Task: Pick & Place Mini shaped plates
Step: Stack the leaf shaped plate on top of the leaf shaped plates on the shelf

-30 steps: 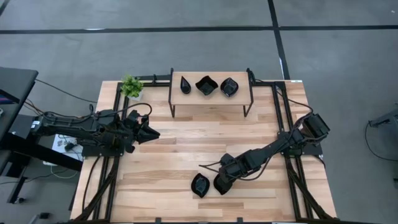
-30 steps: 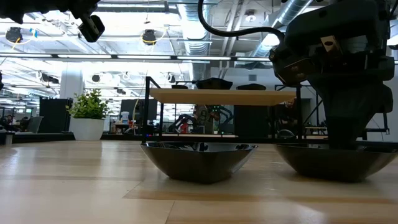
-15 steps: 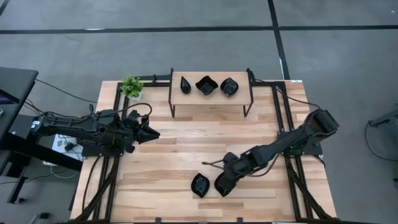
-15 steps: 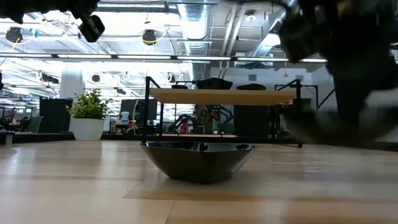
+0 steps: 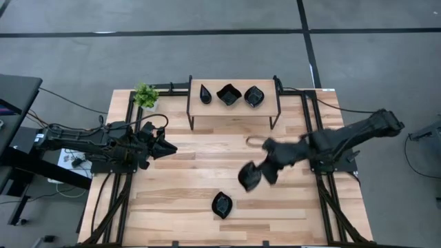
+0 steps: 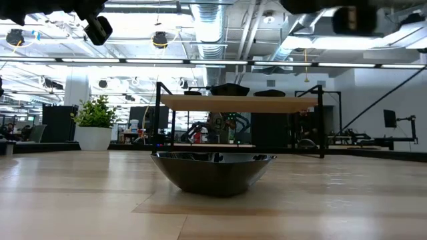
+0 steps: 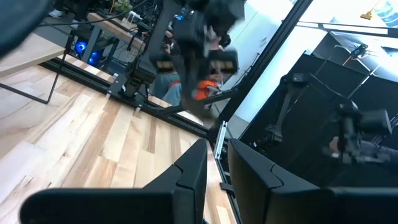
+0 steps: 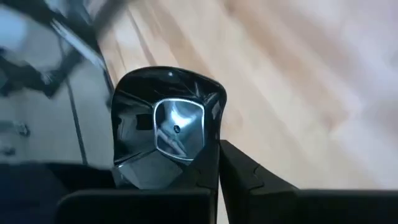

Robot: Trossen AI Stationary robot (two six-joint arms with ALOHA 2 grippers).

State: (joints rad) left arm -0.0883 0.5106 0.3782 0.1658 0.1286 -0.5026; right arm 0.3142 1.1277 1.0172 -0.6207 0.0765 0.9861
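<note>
My right gripper (image 5: pixel 260 171) hangs above the middle of the table, shut on a glossy black wavy-edged square plate (image 5: pixel 248 178), whose hollow shows left of centre in the right wrist view (image 8: pixel 168 134). A second black plate (image 5: pixel 222 204) rests on its base near the table's near edge and also shows in the low view (image 6: pixel 213 172). Three more plates, a teardrop (image 5: pixel 205 93), a square (image 5: pixel 229 94) and a leaf-like one (image 5: pixel 253 96), lie on the small shelf at the far edge. My left gripper (image 5: pixel 169 147) waits slightly open at the table's left side, touching nothing. My right gripper pinches the square plate by its rim (image 8: pixel 211 146) between the two fingers (image 8: pixel 249 177). The plate is lifted clear of the table. It is tilted, with its hollow turned toward the wrist camera.
A small green plant (image 5: pixel 145 95) stands at the far left corner beside the wooden shelf (image 5: pixel 234 107) on black legs. Bare wood lies between the shelf and the plate at the near edge. Black rails run along the table's left and right sides.
My right gripper has lifted the square plate off the table from beside the other plate at the near edge. It has carried the plate up and toward the far edge. In the low view the plate and gripper have risen, with part of the gripper still showing at the top edge. The other plate stayed put.
</note>
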